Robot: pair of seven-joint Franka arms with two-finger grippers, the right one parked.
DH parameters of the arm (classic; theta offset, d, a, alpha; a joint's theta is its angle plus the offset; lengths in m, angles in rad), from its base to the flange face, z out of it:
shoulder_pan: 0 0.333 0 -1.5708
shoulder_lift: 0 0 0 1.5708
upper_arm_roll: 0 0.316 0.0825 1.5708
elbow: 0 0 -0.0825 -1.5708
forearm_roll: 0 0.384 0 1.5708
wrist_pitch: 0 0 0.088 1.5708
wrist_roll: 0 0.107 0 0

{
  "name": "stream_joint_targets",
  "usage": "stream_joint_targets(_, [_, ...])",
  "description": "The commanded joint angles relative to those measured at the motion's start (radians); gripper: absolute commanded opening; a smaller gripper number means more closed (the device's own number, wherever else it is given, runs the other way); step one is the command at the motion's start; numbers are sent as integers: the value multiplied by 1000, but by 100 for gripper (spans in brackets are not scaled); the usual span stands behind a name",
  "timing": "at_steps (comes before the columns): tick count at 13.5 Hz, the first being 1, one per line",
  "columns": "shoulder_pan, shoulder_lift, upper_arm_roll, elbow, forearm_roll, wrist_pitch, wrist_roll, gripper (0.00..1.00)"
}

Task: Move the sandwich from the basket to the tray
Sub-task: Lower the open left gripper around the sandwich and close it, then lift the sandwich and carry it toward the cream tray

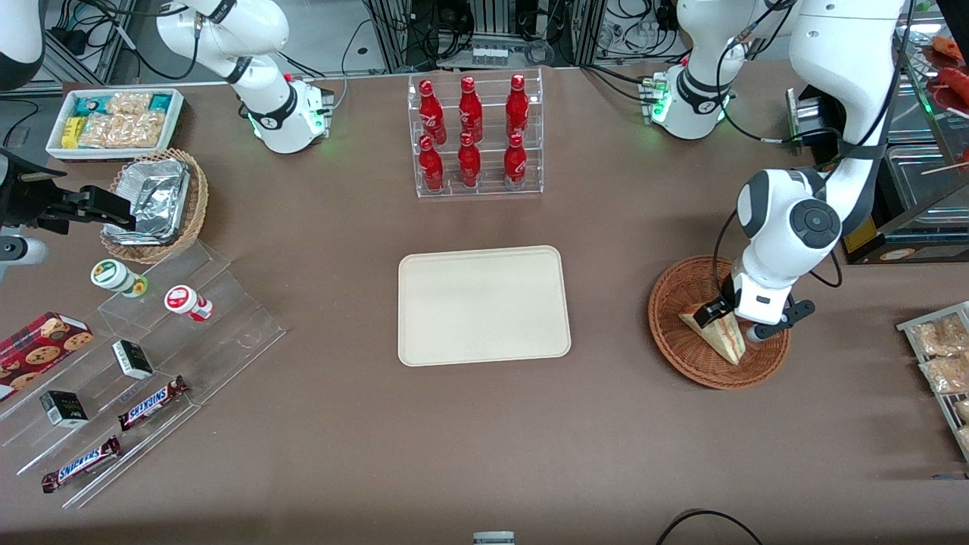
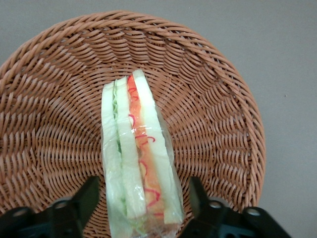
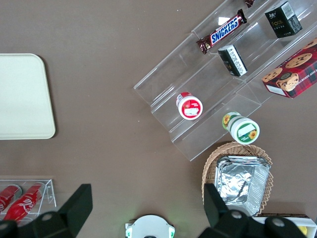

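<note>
The clear-wrapped sandwich stands on edge in the reddish-brown wicker basket toward the working arm's end of the table. My left gripper is lowered into the basket, open, with one finger on each side of the sandwich and a small gap at both. In the left wrist view the sandwich shows its green and red filling between the black fingers of the gripper, over the basket weave. The cream tray lies flat mid-table and also shows in the right wrist view.
A clear rack of red bottles stands farther from the front camera than the tray. Bagged snacks lie at the working arm's end. A stepped acrylic shelf, a tan basket with foil containers and a white snack bin are at the parked arm's end.
</note>
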Motion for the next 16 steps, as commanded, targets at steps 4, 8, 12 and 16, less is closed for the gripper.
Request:
stream_joint_targets(4, [-8,-6,3,25,4,3,-7,0])
stream_joint_targets(8, [-8,-82,3,132,6,-230,-4,0])
stream_joint_targets(12, [-71,-89,-9,405,6,-548,-20,0])
stream_joint_targets(16, [-223,-53,-9,540,-8,-603,-61,0])
